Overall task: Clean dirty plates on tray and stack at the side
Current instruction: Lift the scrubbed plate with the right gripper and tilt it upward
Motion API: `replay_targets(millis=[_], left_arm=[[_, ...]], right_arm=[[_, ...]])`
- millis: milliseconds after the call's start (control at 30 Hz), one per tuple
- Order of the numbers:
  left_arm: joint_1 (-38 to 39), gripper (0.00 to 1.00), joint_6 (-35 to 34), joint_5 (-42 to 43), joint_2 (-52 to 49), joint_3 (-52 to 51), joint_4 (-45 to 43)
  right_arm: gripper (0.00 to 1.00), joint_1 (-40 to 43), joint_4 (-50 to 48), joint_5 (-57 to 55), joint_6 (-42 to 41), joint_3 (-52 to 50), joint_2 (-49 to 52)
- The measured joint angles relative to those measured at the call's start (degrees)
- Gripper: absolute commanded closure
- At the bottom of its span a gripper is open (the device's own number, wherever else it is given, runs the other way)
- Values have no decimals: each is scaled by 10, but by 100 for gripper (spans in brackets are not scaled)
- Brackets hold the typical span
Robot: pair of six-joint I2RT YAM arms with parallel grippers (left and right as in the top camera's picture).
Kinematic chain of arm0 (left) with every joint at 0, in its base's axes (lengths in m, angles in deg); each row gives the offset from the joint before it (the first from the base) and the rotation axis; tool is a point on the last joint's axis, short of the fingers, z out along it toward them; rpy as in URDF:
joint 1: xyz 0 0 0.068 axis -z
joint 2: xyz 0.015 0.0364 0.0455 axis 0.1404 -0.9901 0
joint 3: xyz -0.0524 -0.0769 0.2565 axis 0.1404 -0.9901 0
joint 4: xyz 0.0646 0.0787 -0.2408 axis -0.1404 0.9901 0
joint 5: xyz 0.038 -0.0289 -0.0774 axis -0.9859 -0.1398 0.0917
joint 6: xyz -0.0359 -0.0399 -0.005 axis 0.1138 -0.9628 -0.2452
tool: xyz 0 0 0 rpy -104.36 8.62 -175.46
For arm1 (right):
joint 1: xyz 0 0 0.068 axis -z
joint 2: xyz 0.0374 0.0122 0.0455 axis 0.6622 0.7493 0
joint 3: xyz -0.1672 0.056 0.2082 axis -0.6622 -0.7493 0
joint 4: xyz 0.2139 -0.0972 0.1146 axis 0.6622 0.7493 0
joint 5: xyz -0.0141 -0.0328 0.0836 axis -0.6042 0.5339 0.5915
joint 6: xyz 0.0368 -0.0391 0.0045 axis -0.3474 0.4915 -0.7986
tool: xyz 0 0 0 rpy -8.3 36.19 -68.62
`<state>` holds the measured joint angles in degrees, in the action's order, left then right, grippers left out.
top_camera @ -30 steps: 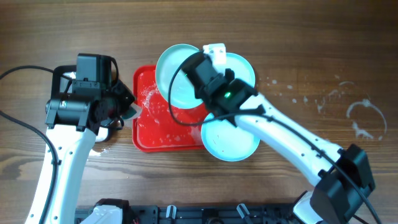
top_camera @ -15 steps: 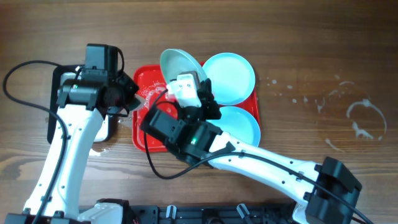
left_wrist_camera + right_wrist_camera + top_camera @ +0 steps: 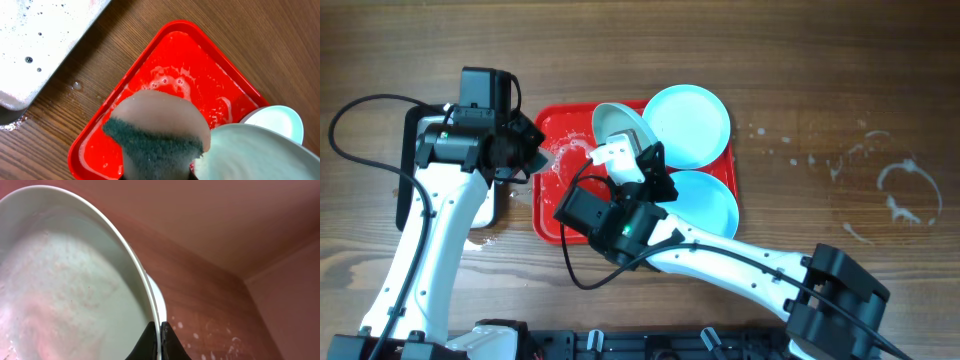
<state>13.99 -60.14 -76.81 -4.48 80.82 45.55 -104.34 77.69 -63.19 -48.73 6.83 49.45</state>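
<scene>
The red tray (image 3: 560,215) lies mid-table with soapy water in it. My right gripper (image 3: 625,150) is shut on the rim of one light-blue plate (image 3: 618,125), held tilted on edge above the tray; the right wrist view shows its foamy face (image 3: 65,280) and my fingers (image 3: 160,332) pinching the rim. Two more plates lie flat at the tray's right side, one far (image 3: 690,122), one near (image 3: 712,200). My left gripper (image 3: 525,155) is shut on a sponge with a green scrub face (image 3: 155,142), beside the held plate (image 3: 255,155) over the tray (image 3: 150,60).
A silver metal pan with a black rim (image 3: 412,170) lies left of the tray, under the left arm; its foamy corner shows in the left wrist view (image 3: 35,45). Soap residue marks the wood at the right (image 3: 900,190).
The right arm turned its gripper and moved it a little toward the tray's front, tilting the held plate upright over the tray. The left gripper with the sponge moved down toward the plate.
</scene>
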Motion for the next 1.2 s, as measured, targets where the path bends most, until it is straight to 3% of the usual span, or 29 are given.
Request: replay_targets(millis=[300,600,1000,1200], left_arm=[[0,96,0,0,0,0,0],[0,96,0,0,0,0,-8],[0,96,0,0,0,0,-8],[0,96,-2,0,0,0,-8]], right_arm=[[96,0,-21,-2,20,0,63],[96,0,-176,-118,182,-4,68],[96,-4,-118,-74,216,-4,68],[96,-4,-42,-13,138,-4,68]])
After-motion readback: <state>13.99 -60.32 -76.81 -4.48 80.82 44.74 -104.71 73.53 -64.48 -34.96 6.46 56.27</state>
